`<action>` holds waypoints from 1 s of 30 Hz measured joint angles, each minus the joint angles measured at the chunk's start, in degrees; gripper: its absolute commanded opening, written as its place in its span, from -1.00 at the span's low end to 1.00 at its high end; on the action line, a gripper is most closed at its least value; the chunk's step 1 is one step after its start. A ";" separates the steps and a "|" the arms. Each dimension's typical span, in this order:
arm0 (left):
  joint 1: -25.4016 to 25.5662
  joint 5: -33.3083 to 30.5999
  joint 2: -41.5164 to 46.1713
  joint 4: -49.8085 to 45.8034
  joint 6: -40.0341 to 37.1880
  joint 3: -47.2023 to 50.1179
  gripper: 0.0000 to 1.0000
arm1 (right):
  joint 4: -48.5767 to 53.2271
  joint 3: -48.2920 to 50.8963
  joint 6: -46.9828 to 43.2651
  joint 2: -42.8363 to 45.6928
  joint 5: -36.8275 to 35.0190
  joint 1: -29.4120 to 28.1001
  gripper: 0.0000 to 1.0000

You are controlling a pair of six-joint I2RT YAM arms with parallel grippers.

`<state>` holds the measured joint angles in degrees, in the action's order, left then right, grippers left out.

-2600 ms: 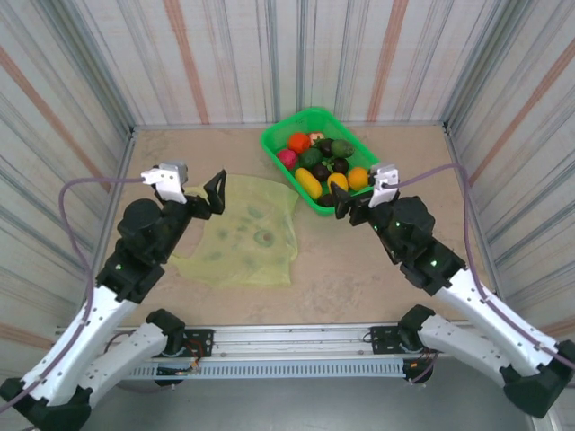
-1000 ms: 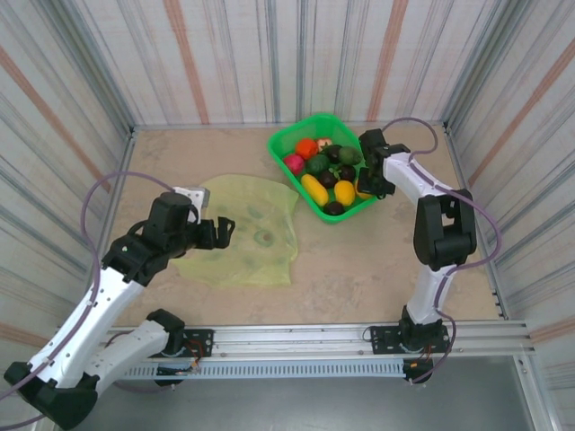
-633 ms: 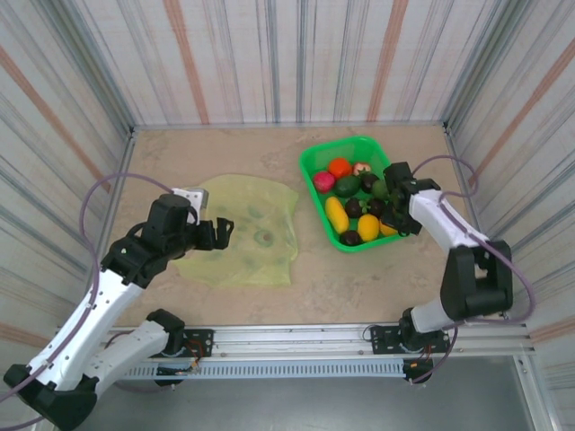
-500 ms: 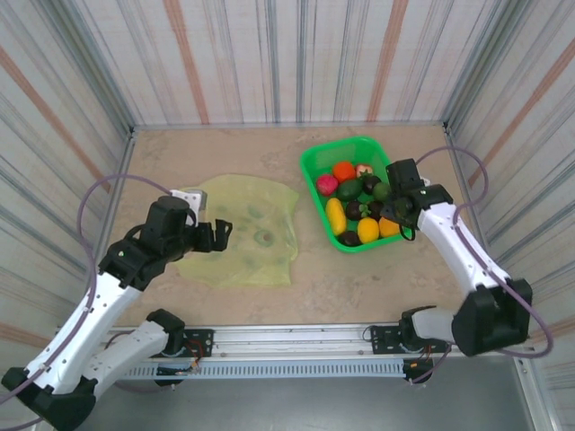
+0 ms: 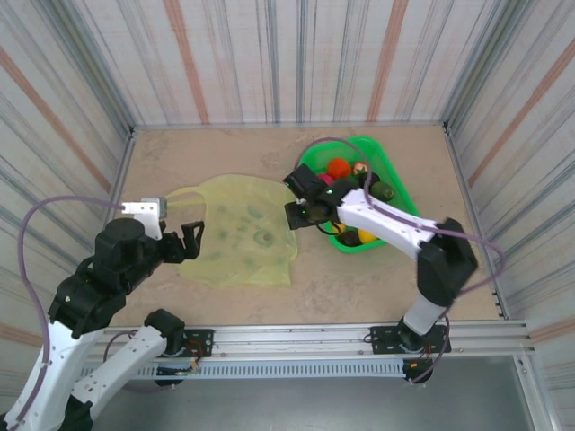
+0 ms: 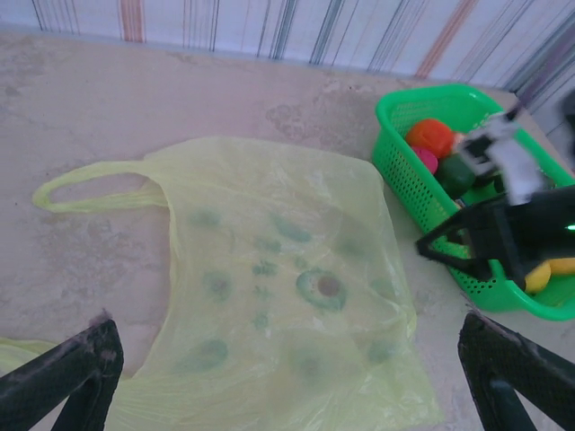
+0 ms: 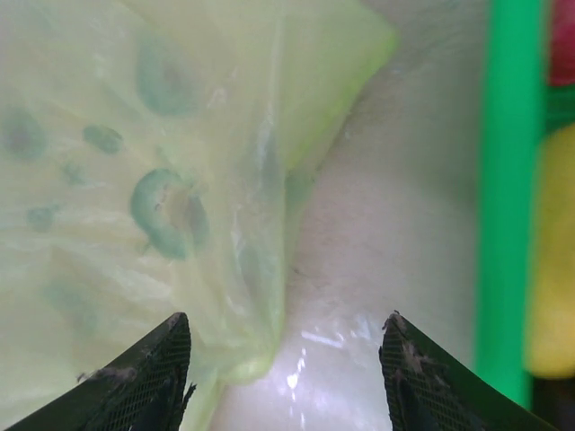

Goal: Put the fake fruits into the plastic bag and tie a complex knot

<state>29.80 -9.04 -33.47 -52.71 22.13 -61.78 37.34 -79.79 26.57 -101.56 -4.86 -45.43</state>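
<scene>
The plastic bag [image 5: 247, 229] lies flat on the desk [image 5: 359, 287]. The right gripper [image 7: 287, 359] hovers released over its basket-side [image 6: 429, 92] edge, and the left gripper [image 5: 190, 239] is released opposite.

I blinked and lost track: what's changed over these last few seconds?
The right gripper slid the basket rightward, left it, and swung across to the bag's right edge, jaws open. The left gripper drew back toward its base, open. The bag lies flat as before; fruits remain in the basket.
</scene>
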 measured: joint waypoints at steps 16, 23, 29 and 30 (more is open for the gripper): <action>1.46 -1.57 -1.36 -1.60 -1.36 -1.62 0.95 | 8.94 -36.35 -9.73 -30.14 -19.52 5.79 0.38; 1.90 -7.52 -1.49 -2.91 -1.16 -2.10 0.96 | 2.95 -25.42 -11.80 -17.51 -16.02 0.79 0.26; 2.21 -12.46 -0.52 -2.97 -0.42 -2.08 0.96 | -0.22 -26.60 -6.16 -16.85 -3.34 -6.14 0.35; 2.21 -13.11 -0.15 -2.95 -0.24 -2.08 0.96 | -0.28 -28.26 -5.27 -18.53 -1.90 -7.26 0.37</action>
<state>32.01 -22.15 -33.63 -55.66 21.89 -63.86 37.06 -108.05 21.30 -120.09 -6.76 -52.69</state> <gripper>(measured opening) 0.981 0.669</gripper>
